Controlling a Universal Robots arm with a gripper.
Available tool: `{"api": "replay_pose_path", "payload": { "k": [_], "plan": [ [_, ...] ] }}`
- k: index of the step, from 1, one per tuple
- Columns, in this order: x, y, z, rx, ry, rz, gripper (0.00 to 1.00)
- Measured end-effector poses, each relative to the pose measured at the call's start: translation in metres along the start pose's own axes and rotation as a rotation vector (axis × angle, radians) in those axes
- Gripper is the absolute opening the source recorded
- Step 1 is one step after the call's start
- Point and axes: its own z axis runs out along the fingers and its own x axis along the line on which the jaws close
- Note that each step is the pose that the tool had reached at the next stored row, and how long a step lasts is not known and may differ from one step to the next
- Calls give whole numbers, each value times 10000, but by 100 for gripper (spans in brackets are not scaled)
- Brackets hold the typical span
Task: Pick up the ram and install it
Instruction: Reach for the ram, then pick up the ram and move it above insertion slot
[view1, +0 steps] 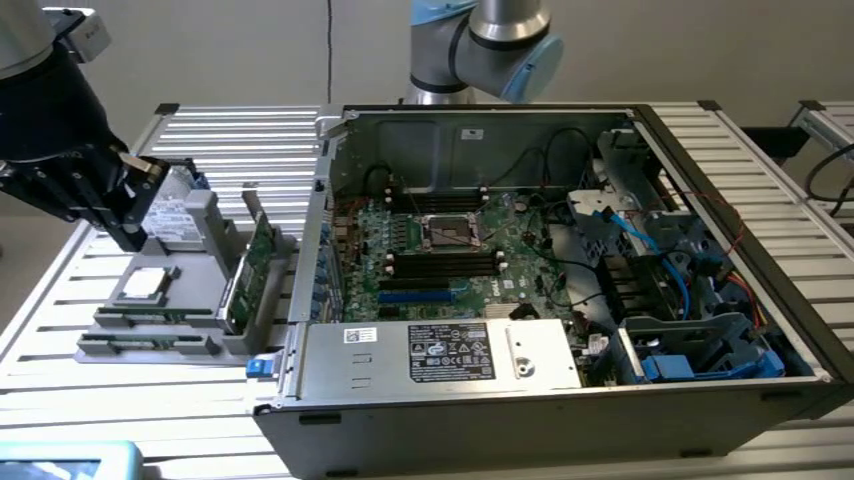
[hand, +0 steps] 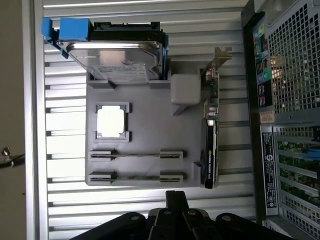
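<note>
A robotics lab bench: slatted aluminium table (view1: 240, 140), opened computer tower (view1: 534, 430), grey jig (view1: 194, 282) of spare parts.

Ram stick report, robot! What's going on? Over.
Gripper shut, empty, hovering by the gray tray. Ram sits in its tray slot, untouched. Tall card stands alongside; path to ram looks clear.

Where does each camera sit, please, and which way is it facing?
Exterior view: off the arm, raised, looking down into the open computer case and grey holder; the arm and gripper show.
Wrist view: on the wrist, above the holder, looking straight down on it; the shut gripper's fingers show.
Shared: holder, ram, hard drive, case.
</note>
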Motion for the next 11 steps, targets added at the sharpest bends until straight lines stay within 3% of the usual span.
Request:
{"api": "replay_pose_path", "payload": {
  "k": [7,11],
  "plan": [
    [154,-14,31,5,71,3,11],
    [180,-17,42,9,109,4,11]
  ]
}}
